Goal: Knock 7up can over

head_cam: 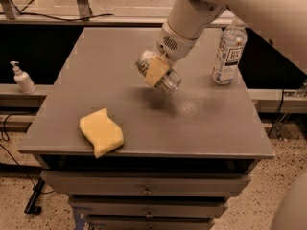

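Observation:
My gripper [157,73] hangs over the middle of the grey table [211,128], reaching in from the upper right. It is shut on the 7up can [171,82], a small silver can. The can is held tilted, its lower end toward the right, a little above the tabletop, with its shadow just beneath. One yellow finger pad [155,71] lies across the can's side. The other finger is hidden behind the can.
A clear water bottle [229,54] with a white cap stands upright at the table's right edge. A yellow sponge [100,132] lies at the front left corner. A white pump bottle [21,78] stands on a ledge left of the table. Drawers are below.

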You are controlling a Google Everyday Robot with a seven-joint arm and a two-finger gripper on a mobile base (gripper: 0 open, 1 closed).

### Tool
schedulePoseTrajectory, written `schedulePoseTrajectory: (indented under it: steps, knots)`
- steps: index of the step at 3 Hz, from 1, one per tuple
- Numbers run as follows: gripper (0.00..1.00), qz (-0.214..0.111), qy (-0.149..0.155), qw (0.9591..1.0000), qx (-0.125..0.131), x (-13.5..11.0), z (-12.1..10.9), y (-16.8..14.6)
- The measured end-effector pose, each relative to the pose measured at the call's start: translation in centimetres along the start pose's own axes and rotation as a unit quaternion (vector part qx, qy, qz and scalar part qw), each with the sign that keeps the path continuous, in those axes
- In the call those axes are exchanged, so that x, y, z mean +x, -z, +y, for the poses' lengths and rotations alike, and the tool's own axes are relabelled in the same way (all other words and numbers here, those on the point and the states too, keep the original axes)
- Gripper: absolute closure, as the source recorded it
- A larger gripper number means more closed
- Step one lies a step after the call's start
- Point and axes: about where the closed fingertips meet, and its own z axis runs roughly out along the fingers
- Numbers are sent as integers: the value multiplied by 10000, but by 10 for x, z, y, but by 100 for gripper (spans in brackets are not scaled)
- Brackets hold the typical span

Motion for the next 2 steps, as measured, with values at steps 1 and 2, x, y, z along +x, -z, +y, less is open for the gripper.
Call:
schedulePoseTrajectory:
  steps: [1, 2]
  knots:
    - [82, 456, -22, 9987, -225, 25, 12, -14]
    - [59, 706, 9, 9970, -320, 36, 16, -20]
